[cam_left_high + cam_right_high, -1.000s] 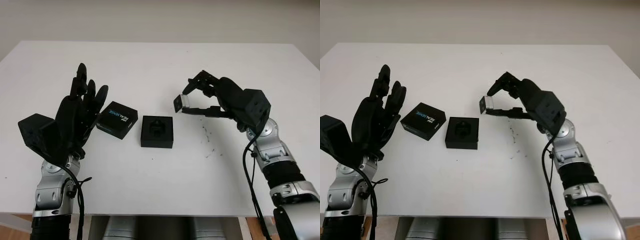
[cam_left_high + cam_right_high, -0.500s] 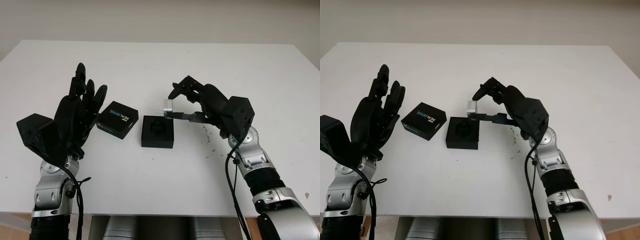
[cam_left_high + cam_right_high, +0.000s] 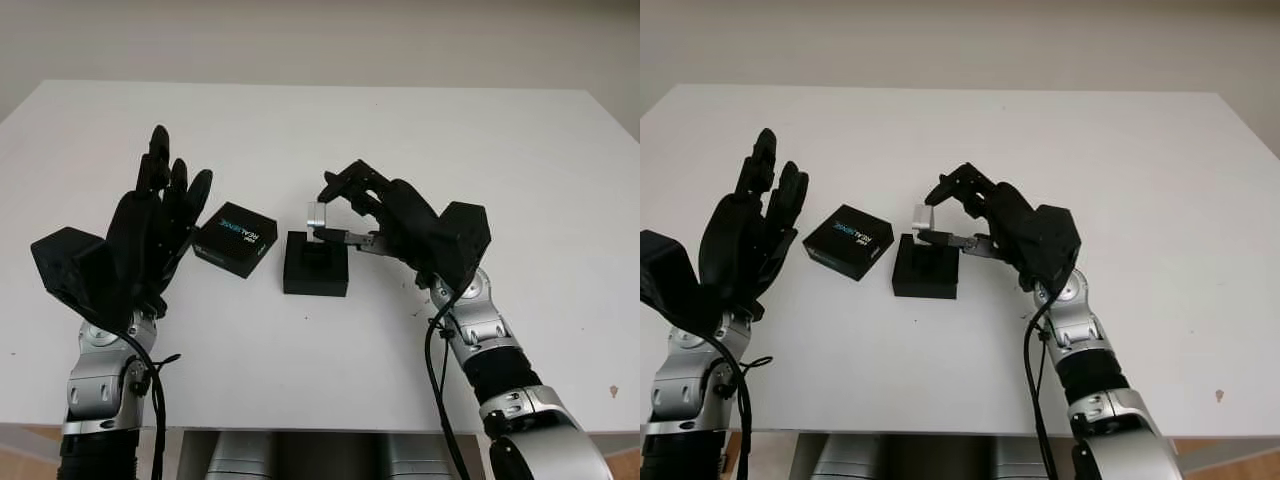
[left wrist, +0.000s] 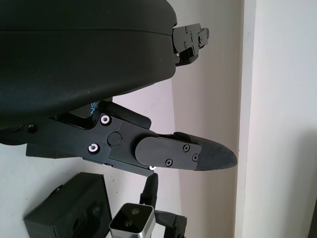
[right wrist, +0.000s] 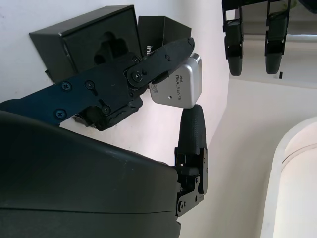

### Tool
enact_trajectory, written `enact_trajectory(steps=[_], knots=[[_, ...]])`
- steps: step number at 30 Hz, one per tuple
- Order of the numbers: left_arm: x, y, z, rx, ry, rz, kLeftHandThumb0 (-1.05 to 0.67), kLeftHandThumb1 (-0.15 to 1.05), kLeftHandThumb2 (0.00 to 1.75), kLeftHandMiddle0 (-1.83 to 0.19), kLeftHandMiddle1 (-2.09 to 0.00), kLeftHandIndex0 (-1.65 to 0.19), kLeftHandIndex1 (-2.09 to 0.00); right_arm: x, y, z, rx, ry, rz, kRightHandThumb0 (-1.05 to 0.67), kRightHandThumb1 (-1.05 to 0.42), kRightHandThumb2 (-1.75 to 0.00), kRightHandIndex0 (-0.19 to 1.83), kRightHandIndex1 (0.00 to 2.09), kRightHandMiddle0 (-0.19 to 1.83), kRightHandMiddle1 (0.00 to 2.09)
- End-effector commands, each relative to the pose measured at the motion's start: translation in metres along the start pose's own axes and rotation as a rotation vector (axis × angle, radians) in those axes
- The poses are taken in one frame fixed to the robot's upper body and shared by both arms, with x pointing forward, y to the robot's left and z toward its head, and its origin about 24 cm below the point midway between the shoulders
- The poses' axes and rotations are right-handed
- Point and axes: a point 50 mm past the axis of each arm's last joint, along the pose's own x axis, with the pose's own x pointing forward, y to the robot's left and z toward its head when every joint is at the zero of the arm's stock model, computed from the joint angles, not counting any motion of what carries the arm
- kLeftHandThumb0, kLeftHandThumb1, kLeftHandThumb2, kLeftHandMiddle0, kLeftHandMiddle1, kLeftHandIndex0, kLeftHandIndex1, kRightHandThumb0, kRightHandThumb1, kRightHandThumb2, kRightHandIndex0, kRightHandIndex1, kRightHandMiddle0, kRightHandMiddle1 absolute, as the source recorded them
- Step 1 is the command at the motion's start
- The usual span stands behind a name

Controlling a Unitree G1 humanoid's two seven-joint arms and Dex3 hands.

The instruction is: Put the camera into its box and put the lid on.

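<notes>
Silver camera (image 3: 316,216) is hanging pinched in our right hand (image 3: 372,215) just above the open box (image 3: 315,264), and we are risking jamming it crooked against the insert while our open left hand (image 3: 150,232) is hovering left of the lid (image 3: 234,238).

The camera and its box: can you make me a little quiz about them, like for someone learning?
1. True or false: the camera already sits inside the box.
2. Which hand holds the camera?
A. left hand
B. right hand
C. neither
3. Fill in: the lid lies on the table between the box and the ____ hand.

Key:
1. False. The right hand holds it just above the box.
2. B. The left hand is open, raised beside the lid.
3. left
</notes>
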Motion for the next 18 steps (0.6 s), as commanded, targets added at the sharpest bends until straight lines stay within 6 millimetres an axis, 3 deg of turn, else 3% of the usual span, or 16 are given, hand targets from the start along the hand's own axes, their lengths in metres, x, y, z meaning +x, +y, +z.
enact_trajectory(steps=[1,18], knots=[[-0.001,0.001,0.002,0.009,-0.008,-0.006,-0.66,1.05,0.27,0.13,-0.05,0.15,-0.05,0.0,0.005,0.001,0.026,-0.012,-0.003,-0.45,-0.98,-0.05,0.22,0.05,0.31,1.8],[-0.004,0.002,0.001,0.013,-0.006,0.009,-0.67,1.05,0.26,0.12,-0.06,0.14,-0.06,0.01,0.024,-0.012,-0.02,0.065,0.033,-0.46,-0.97,-0.05,0.22,0.05,0.3,1.78]])
